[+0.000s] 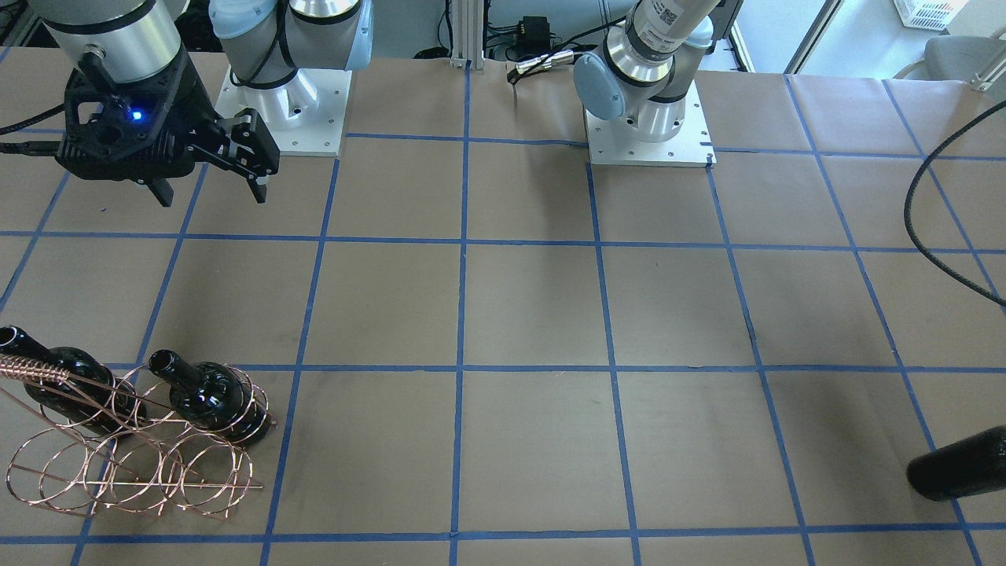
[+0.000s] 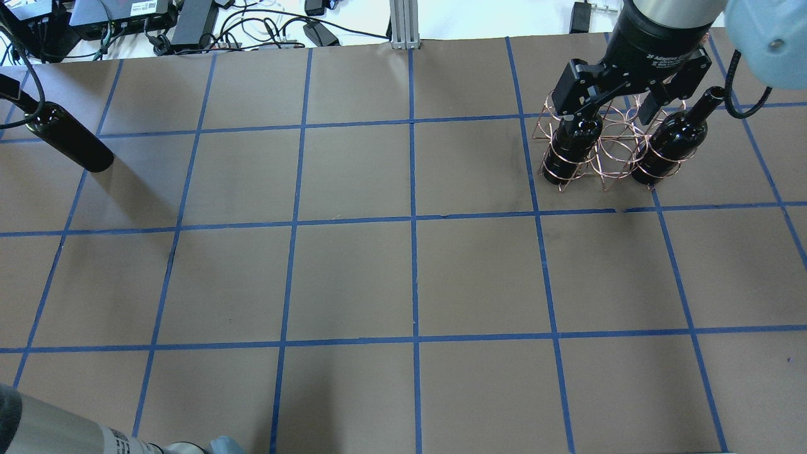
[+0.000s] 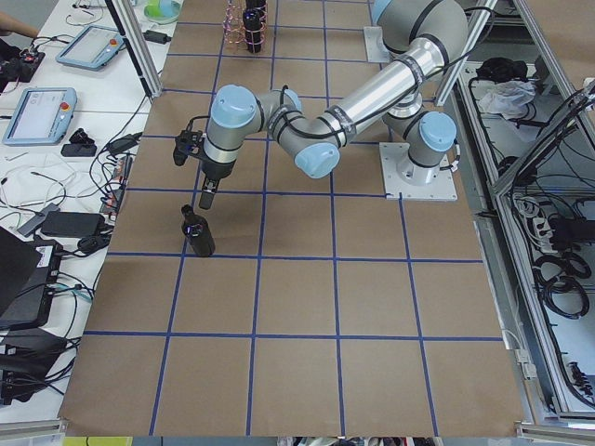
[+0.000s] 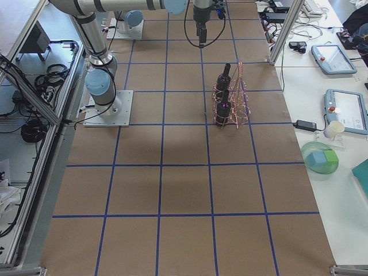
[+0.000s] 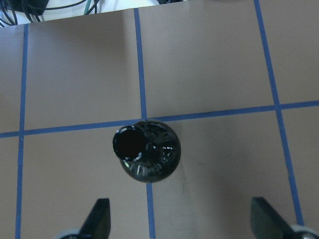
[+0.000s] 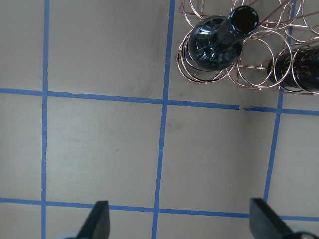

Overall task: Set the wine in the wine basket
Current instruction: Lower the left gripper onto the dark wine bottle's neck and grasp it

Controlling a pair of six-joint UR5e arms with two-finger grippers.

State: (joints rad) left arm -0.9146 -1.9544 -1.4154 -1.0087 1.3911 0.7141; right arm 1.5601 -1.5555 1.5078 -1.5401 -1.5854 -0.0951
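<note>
A glossy near-black glass wine bottle (image 2: 66,140) stands alone on the brown tabletop (image 2: 410,277) at the upper left of the overhead view. It is well apart from the copper-coloured thin-wire wine basket (image 2: 615,151) at the upper right, whose outer hoops hold two like bottles (image 2: 570,148) and whose middle hoop looks free for it. Its long axis is vertical, mouth up, so the left gripper (image 5: 183,221) hangs above it with jaws spread, probably for a neck grasp. The right gripper (image 1: 212,191) hovers by the basket, jaws released and empty.
</note>
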